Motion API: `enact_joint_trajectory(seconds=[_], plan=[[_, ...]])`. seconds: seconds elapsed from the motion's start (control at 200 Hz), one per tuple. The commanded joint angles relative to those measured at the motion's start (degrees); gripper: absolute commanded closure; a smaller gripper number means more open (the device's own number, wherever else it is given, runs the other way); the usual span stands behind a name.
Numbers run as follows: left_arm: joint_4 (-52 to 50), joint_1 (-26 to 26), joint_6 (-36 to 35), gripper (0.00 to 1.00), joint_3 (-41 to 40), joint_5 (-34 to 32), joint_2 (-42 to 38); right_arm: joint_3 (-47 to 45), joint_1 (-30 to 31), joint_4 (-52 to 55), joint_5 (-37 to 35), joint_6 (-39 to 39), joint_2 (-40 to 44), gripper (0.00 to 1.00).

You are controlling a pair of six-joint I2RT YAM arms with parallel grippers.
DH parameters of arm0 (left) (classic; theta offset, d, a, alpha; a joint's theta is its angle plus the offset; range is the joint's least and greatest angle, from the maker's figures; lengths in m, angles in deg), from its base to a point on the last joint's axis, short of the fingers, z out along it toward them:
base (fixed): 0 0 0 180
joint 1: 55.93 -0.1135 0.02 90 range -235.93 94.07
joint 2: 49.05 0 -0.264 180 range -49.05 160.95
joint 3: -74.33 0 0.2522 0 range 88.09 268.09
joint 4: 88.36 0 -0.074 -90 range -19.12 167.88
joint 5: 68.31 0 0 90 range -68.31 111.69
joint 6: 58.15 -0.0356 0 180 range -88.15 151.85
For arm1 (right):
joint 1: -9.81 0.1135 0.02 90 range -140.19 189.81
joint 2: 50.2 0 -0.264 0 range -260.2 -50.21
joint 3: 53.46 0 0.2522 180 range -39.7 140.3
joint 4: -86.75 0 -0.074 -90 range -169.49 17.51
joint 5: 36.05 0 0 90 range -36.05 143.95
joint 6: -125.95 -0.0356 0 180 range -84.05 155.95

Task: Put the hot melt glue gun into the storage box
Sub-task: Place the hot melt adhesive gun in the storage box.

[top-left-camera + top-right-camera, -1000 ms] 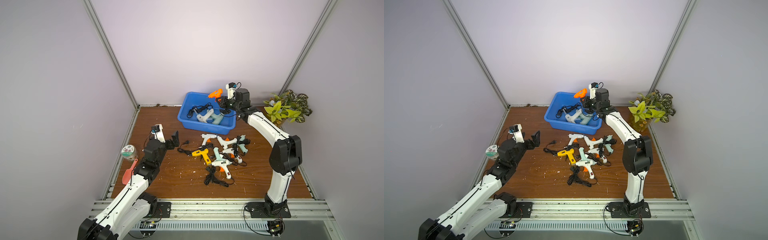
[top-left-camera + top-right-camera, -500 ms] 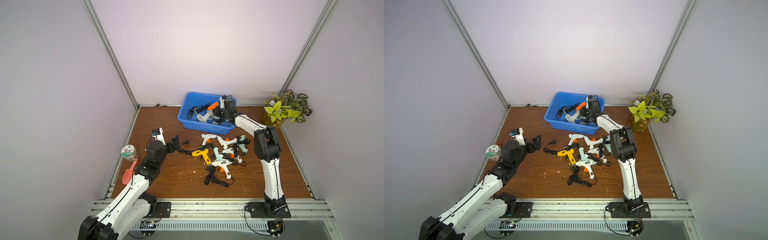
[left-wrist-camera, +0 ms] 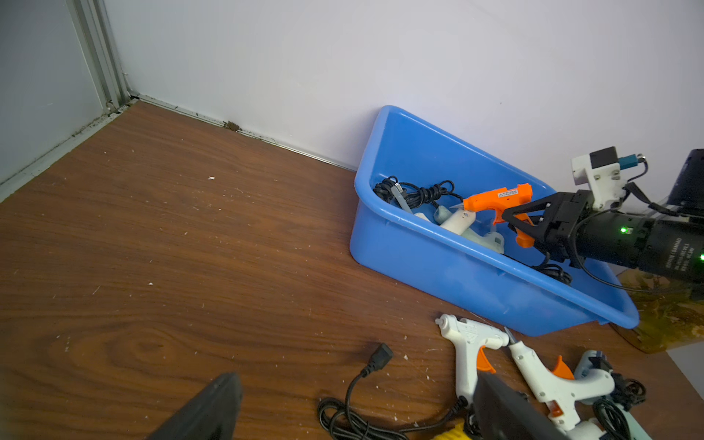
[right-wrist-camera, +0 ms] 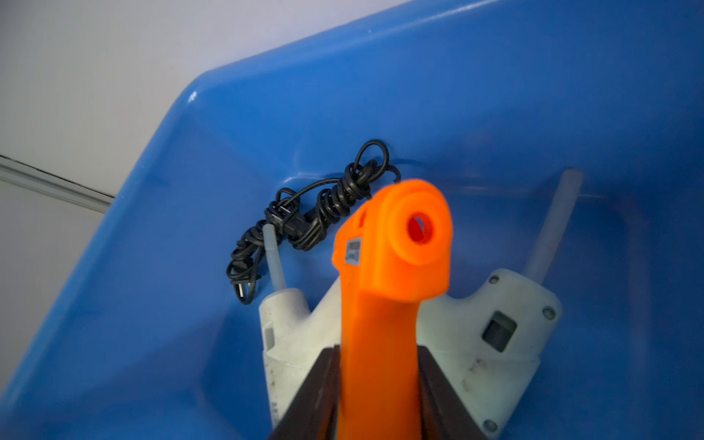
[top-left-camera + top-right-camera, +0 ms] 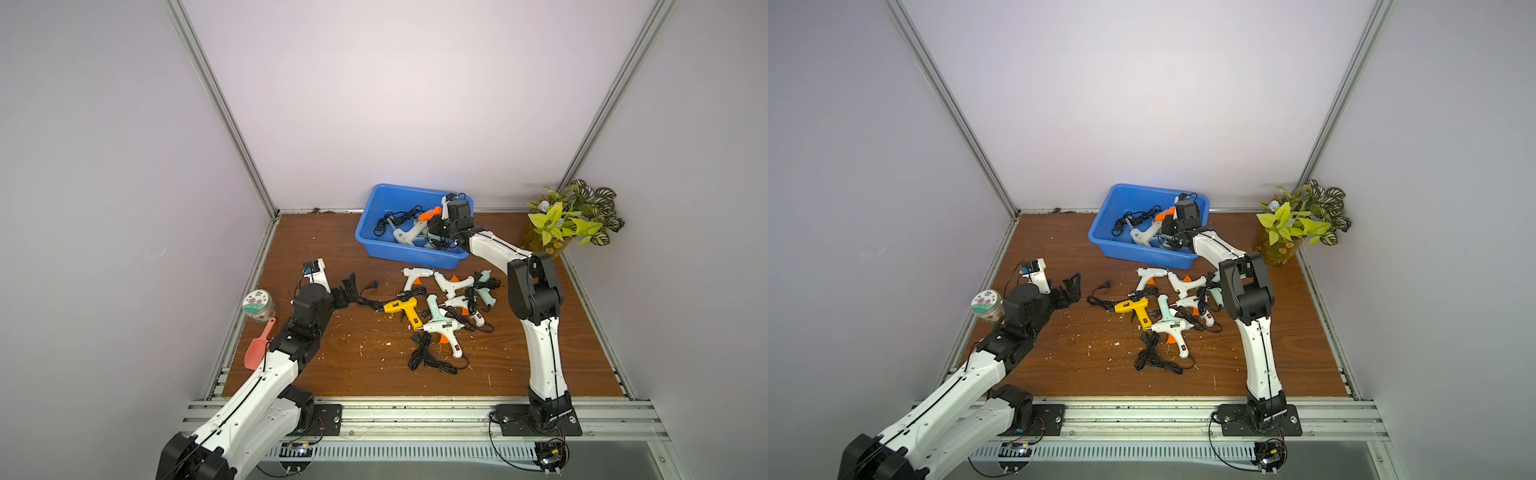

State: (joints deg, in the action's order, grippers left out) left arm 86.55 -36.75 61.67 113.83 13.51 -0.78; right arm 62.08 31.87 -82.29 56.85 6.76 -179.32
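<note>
The blue storage box (image 5: 409, 254) (image 5: 1142, 251) stands by the back wall and holds two whitish glue guns (image 4: 491, 327) and a coiled cord. My right gripper (image 5: 434, 226) (image 3: 508, 219) reaches down inside the box. Both of its fingers press the handle of an orange hot melt glue gun (image 5: 430, 214) (image 4: 384, 304), which hangs just above the white guns. My left gripper (image 5: 349, 286) (image 3: 356, 381) hovers low over the table's left part, wide open and empty. A black plug lies on the table beyond its fingers.
Several more glue guns lie tangled mid-table, among them a yellow one (image 5: 401, 307) and a white one (image 5: 442, 330), with a black cord bundle (image 5: 428, 359). A potted plant (image 5: 573, 220) stands back right. A jar (image 5: 259, 305) and a red scoop (image 5: 257, 349) sit left.
My right gripper has come down from above the box's back rim into the box, carrying the orange glue gun. The left arm has shifted only slightly.
</note>
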Motion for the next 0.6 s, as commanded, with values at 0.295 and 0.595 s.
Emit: enact_joint_trajectory(seconds=[0.295, 0.595], plan=[[2.5, 0.2, 1.7, 0.01, -1.3, 2.5, 1.4, -7.1, 0.3, -2.6, -7.1, 4.2, 10.6, 0.34], [3.5, 0.1, 3.9, 0.01, -2.8, 2.8, 1.1, -19.4, 0.4, -8.3, -7.9, 6.1, 23.4, 0.21]])
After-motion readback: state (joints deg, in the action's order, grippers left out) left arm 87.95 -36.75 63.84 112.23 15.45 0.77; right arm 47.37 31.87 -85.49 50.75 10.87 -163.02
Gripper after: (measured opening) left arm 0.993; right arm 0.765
